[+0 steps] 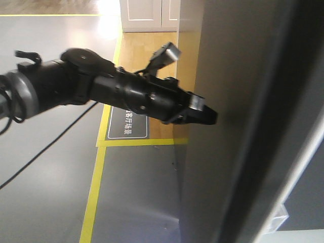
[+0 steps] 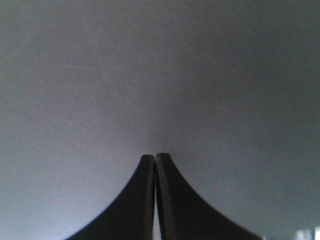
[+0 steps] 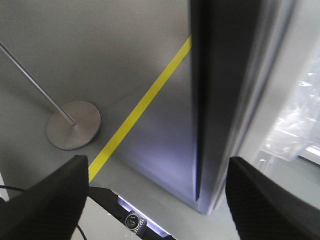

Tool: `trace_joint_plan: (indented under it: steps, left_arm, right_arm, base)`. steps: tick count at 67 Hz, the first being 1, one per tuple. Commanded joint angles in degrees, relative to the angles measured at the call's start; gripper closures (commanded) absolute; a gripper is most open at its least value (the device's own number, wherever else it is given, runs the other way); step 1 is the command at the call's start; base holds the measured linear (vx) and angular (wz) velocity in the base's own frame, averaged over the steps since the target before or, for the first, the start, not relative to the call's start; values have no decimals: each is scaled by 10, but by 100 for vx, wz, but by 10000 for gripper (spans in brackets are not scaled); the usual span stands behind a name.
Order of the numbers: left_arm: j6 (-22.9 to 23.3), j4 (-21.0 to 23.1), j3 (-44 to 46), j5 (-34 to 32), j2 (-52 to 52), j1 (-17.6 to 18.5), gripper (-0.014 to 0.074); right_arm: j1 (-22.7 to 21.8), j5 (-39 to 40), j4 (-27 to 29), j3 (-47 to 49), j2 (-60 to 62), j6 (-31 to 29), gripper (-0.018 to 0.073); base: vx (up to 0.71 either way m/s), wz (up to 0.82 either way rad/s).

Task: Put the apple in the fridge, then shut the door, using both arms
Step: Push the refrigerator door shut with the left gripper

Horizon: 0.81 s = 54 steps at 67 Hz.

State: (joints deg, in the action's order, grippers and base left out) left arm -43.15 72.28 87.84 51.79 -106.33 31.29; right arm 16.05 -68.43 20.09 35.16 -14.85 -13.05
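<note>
Door (image 1: pixel 238 101) fills the right side of the room from where I stand, a tall dark grey panel swung out and seen at an angle, its outer face turned toward the robot; from the right wrist view its dark edge (image 3: pixel 207 100) runs top to bottom, with the white inner face and a clear plastic bin (image 3: pixel 292 127) just beyond it. Grey floor (image 1: pixel 50 192) spreads out to the left, crossed by yellow tape (image 1: pixel 93 197) that borders a patch of wood flooring. Stretching in from the left, the left arm (image 1: pixel 76 81) reaches across to the door, and the left gripper (image 1: pixel 210 117) has its tip right at the outer face, seemingly touching; up close its fingers (image 2: pixel 145 200) are pressed together with nothing between them. The right gripper (image 3: pixel 157 161) hangs near the door's edge with its fingers (image 3: pixel 50 200) spread wide, holding nothing. A floor stand (image 3: pixel 73 125) with a round metal base sits on the floor well left of the door, a grey sign (image 1: pixel 127 124) lies by the tape, and a thin black cable (image 1: pixel 45 152) trails across the floor
</note>
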Motion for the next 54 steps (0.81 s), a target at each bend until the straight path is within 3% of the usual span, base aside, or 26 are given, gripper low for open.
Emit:
trace_joint_plan:
  steps: [1,9,26,45,54]
  left_arm:
    - [-20,41,17,-53,27,28,603]
    - [-40,56,23,-98,22,50,603]
    - [-44,89,125,-102,-52,78,603]
    - [-44,91,276,-149,-153,99,603]
    - [-42,81,297,-148,-168,99,603]
  right_arm:
    - [0,30,12,12,-6,-4,19]
    - [0,30,12,12,-6,-4,19]
    - [0,30,12,12,-6,-4,19]
    - [0,30,12,12,-6,-4,19]
    - [0,30,12,12,-6,-4,19]
  base:
    - [0,0]
    - [0,0]
    - [0,0]
    - [0,0]
    - [0,0]
